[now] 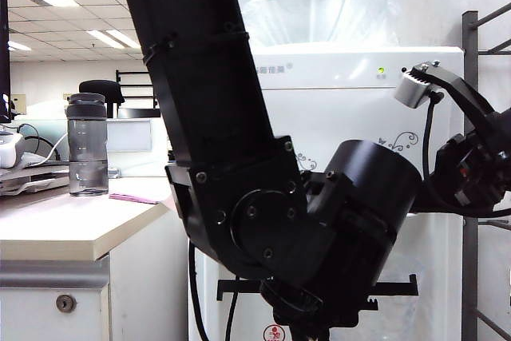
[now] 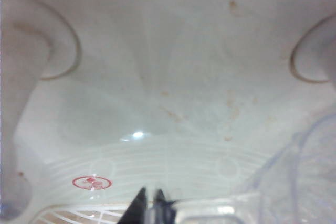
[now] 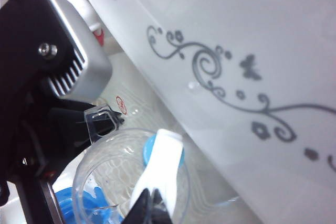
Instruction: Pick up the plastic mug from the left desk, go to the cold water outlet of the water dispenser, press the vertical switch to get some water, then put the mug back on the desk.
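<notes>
Nearest the exterior camera, the left arm fills the middle of the picture, reaching down into the tap recess of the water dispenser (image 1: 351, 109). Its left end effector (image 2: 152, 205) is seen in the left wrist view with its tips drawn together on the handle of the plastic mug (image 3: 131, 182), which is held just under the cold water outlet (image 3: 149, 153), the spout lying within the mug's rim.

In the right wrist view the right end effector (image 3: 149, 203) is seen with its tips together, resting at the tip of the vertical switch (image 3: 160, 163), nothing being gripped.

The step in hand is judged to be the pressing of the switch. It is best done with a steady push along the lever while the mug is kept level and centred under the spout; a sideways slip off the thin lever should be guarded against.

Farther left, the left counter (image 1: 72, 225) is seen, bearing a grey bottle (image 1: 87, 145).
</notes>
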{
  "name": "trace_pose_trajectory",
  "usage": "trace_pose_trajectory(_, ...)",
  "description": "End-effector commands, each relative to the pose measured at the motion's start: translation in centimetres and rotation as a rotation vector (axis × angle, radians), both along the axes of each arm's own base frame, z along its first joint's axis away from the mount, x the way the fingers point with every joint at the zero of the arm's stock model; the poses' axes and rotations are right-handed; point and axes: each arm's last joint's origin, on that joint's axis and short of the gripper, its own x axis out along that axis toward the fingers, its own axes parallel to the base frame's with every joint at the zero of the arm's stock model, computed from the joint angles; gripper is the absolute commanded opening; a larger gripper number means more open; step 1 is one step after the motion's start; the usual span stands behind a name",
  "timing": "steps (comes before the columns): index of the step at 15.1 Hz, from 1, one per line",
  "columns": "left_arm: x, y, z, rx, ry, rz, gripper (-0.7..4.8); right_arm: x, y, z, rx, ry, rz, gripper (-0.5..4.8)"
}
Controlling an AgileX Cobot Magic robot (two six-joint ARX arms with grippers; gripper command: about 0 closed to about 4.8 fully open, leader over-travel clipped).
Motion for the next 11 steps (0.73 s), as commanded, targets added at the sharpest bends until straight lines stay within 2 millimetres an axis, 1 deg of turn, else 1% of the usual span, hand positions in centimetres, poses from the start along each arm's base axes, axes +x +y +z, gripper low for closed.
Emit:
trace_pose_trajectory(1,0.17,-0.31,0.60,-0.043,-0.029,0.014,-0.05,-0.30,-0.12,-0.74,-0.025,0.067,-0.019,-0.01)
trace_pose_trajectory(11,0.17,-0.31,0.60,-0.043,-0.029,0.013,-0.05,-0.24,-0.10,-1.11,-0.029,0.081,-0.019,-0.01)
